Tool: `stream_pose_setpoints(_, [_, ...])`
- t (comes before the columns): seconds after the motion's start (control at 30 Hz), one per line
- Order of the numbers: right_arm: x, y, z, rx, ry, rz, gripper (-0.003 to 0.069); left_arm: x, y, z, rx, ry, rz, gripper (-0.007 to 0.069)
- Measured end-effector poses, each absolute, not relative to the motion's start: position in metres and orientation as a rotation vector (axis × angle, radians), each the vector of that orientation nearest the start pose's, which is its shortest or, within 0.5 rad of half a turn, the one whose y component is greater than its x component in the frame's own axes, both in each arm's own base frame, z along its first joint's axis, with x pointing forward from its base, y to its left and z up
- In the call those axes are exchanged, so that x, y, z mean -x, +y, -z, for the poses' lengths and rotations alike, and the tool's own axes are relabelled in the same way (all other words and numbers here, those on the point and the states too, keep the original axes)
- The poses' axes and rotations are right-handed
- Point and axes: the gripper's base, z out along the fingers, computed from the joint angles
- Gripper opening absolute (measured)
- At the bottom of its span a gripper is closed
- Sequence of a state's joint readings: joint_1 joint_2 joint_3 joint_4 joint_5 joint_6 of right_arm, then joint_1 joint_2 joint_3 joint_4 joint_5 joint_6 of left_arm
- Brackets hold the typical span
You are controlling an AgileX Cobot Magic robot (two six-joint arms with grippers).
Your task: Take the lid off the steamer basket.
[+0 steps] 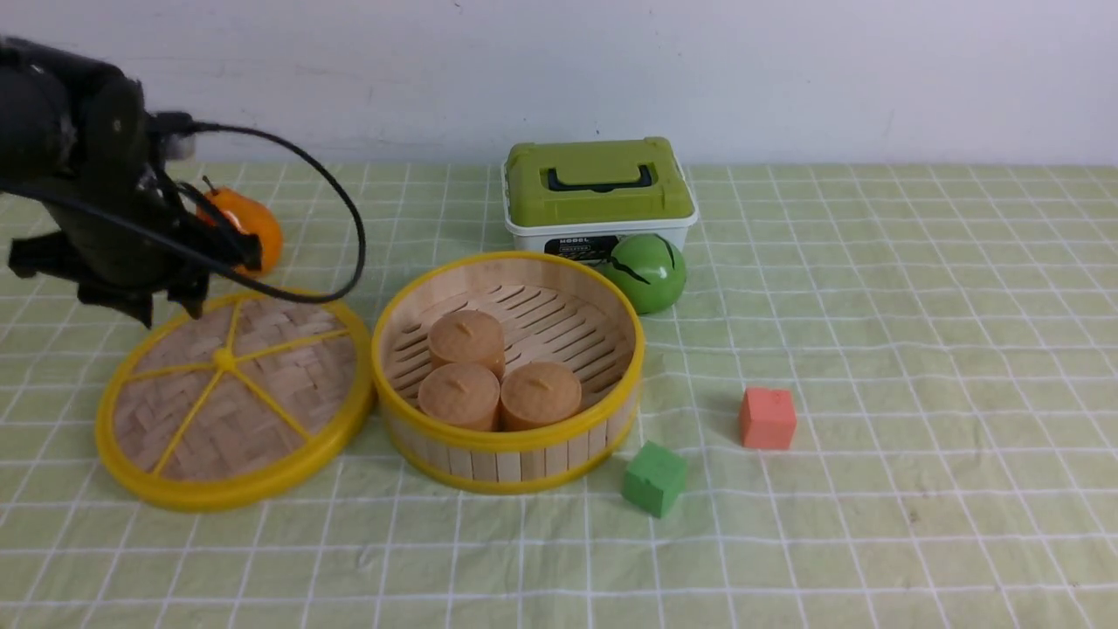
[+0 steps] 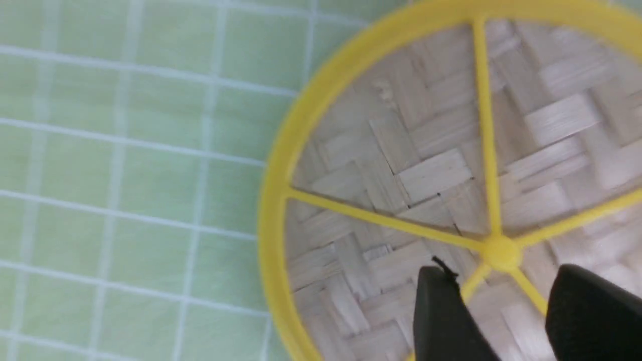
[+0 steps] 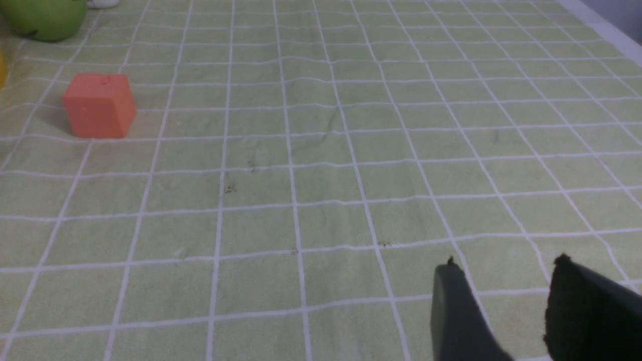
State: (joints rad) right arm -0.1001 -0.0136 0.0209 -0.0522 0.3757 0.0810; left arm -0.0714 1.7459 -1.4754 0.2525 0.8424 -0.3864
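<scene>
The lid (image 1: 231,397), a woven bamboo disc with a yellow rim, spokes and centre knob, lies on the cloth left of the steamer basket (image 1: 508,371), its right edge against the basket's wall. The basket is uncovered and holds three round tan buns (image 1: 502,380). My left gripper (image 1: 170,306) hovers open and empty above the lid's far edge. In the left wrist view the lid (image 2: 426,165) fills the right part of the frame and the left gripper (image 2: 501,286) has its jaws apart just short of the knob (image 2: 499,250). My right gripper (image 3: 504,281) is open and empty above bare cloth.
A white box with a green lid (image 1: 598,196) stands behind the basket, with a green ball (image 1: 646,273) beside it. An orange fruit (image 1: 249,227) sits behind the lid. A green cube (image 1: 654,478) and a red cube (image 1: 768,418) lie right of the basket; the red cube (image 3: 99,105) also shows in the right wrist view.
</scene>
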Motion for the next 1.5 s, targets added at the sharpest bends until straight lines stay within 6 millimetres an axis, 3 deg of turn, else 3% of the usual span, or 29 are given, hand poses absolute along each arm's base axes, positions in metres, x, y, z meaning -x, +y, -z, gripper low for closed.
stream_pose_setpoints(0.1, [-0.052,-0.007,-0.173,-0.137,1.862,0.065,0.0241,-0.354,-0.011,-0.351,0.252,2.406,-0.058,0.0227])
stream_pose_setpoints(0.13, [-0.052,-0.007,-0.173,-0.137,1.862,0.065,0.0241,-0.352,-0.011,-0.356,0.251,2.391,-0.052,0.0216])
stream_pose_setpoints(0.2, [-0.052,-0.007,-0.173,-0.137,1.862,0.065,0.0241,-0.303,-0.009,-0.419,0.239,2.184,0.013,0.0132])
stream_pose_setpoints(0.23, [-0.052,-0.007,-0.173,-0.137,1.862,0.065,0.0241,-0.299,-0.009,-0.424,0.238,2.166,0.019,0.0118])
stream_pose_setpoints(0.3, [-0.052,-0.007,-0.173,-0.137,1.862,0.065,0.0241,-0.243,-0.007,-0.472,0.228,1.971,0.078,0.0034])
stream_pose_setpoints(0.37, [-0.052,-0.007,-0.173,-0.137,1.862,0.065,0.0241,-0.198,-0.005,-0.493,0.218,1.839,0.125,-0.0013])
stream_pose_setpoints(0.4, [-0.052,-0.007,-0.173,-0.137,1.862,0.065,0.0241,-0.189,-0.005,-0.495,0.217,1.821,0.13,-0.0013])
stream_pose_setpoints(0.43, [-0.052,-0.007,-0.173,-0.137,1.862,0.065,0.0241,-0.161,-0.004,-0.494,0.212,1.755,0.164,-0.0013])
stream_pose_setpoints(0.47, [-0.052,-0.007,-0.173,-0.137,1.862,0.065,0.0241,-0.155,-0.004,-0.497,0.21,1.735,0.17,-0.0013])
stream_pose_setpoints(0.53, [-0.052,-0.007,-0.173,-0.137,1.862,0.065,0.0241,-0.103,-0.002,-0.477,0.198,1.641,0.207,-0.0013])
stream_pose_setpoints(0.57, [-0.052,-0.007,-0.173,-0.137,1.862,0.065,0.0241,-0.105,-0.002,-0.473,0.198,1.65,0.205,-0.0013])
stream_pose_setpoints(0.6, [-0.052,-0.007,-0.173,-0.137,1.862,0.065,0.0241,-0.087,-0.001,-0.464,0.193,1.614,0.211,-0.0013])
stream_pose_setpoints(0.63, [-0.052,-0.007,-0.173,-0.137,1.862,0.065,0.0241,-0.069,0.0,-0.441,0.187,1.591,0.213,-0.0013])
stream_pose_setpoints(0.67, [-0.052,-0.007,-0.173,-0.137,1.862,0.065,0.0241,-0.065,0.0,-0.434,0.186,1.589,0.212,-0.0013])
stream_pose_setpoints(0.7, [-0.052,-0.007,-0.173,-0.137,1.862,0.065,0.0241,-0.057,0.001,-0.411,0.183,1.591,0.212,-0.0013])
stream_pose_setpoints(0.73, [-0.052,-0.007,-0.173,-0.137,1.862,0.065,0.0241,-0.054,0.0,-0.387,0.186,1.622,0.212,-0.0013])
stream_pose_setpoints(0.77, [-0.052,-0.007,-0.173,-0.137,1.862,0.065,0.0241,-0.052,0.001,-0.388,0.185,1.612,0.215,-0.0013])
stream_pose_setpoints(0.8, [-0.052,-0.007,-0.173,-0.137,1.862,0.065,0.0241,-0.05,0.0,-0.358,0.196,1.654,0.233,-0.0013])
stream_pose_setpoints(0.87, [-0.052,-0.007,-0.173,-0.137,1.862,0.065,0.0241,-0.049,-0.002,-0.332,0.212,1.688,0.271,-0.0013])
stream_pose_setpoints(1.1, [-0.052,-0.007,-0.173,-0.137,1.862,0.065,0.0241,-0.053,-0.007,-0.258,0.274,1.833,0.353,-0.0013])
stream_pose_setpoints(1.27, [-0.052,-0.007,-0.173,-0.137,1.862,0.065,0.0241,-0.056,-0.007,-0.228,0.287,1.924,0.334,-0.0013])
stream_pose_setpoints(1.5, [-0.052,-0.007,-0.173,-0.137,1.862,0.065,0.0241,-0.055,-0.005,-0.212,0.231,1.918,0.283,-0.0013])
